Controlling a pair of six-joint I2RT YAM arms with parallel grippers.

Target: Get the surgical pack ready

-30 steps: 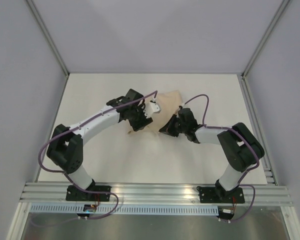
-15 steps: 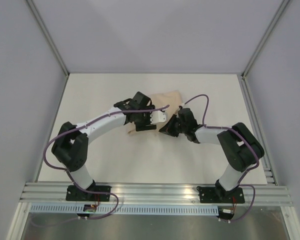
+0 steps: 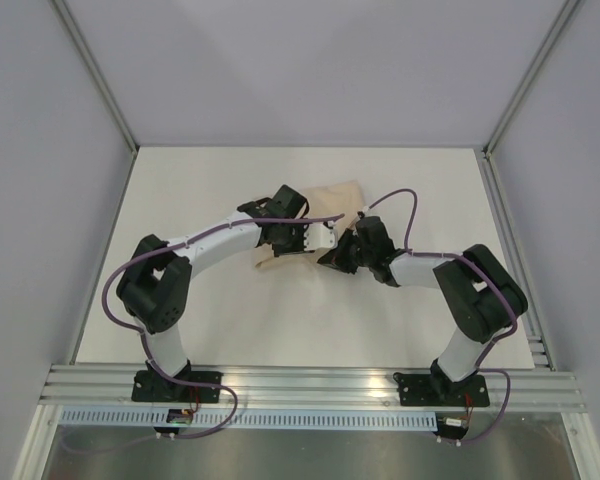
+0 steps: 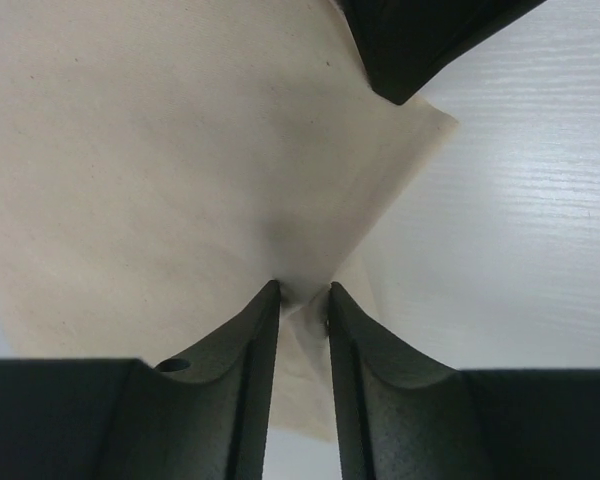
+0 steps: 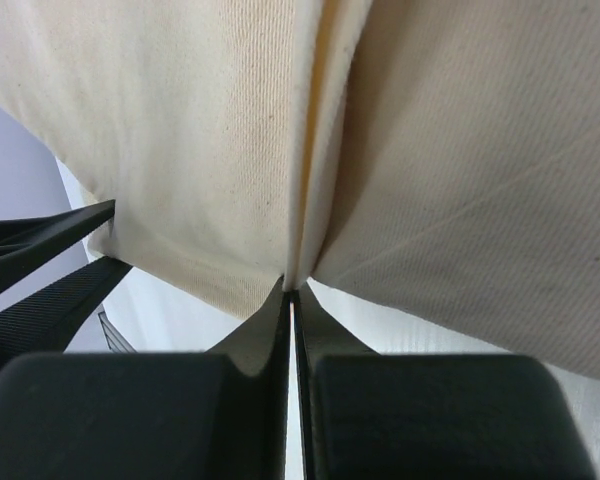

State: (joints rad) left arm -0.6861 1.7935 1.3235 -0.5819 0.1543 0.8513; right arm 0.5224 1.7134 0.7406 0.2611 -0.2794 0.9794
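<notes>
The surgical pack shows as a tan cloth bundle [image 3: 330,200] in the middle of the table, partly hidden under both wrists. My left gripper [image 3: 328,238] is closing on a fold of the tan cloth [image 4: 180,150] between its fingertips [image 4: 265,300]. My right gripper [image 3: 332,258] is shut on the cloth's doubled edge [image 5: 320,130], right beside the left gripper. The other gripper's black body shows at the top of the left wrist view [image 4: 420,40]. The tray, scissors, tweezers, pads and packets are hidden.
The white table [image 3: 200,310] is walled by grey panels at the back and sides. An aluminium rail [image 3: 310,385] runs along the near edge. Purple cables [image 3: 400,200] loop over both arms.
My left gripper has shifted only a little, staying close beside the right gripper. The right arm has stayed put.
</notes>
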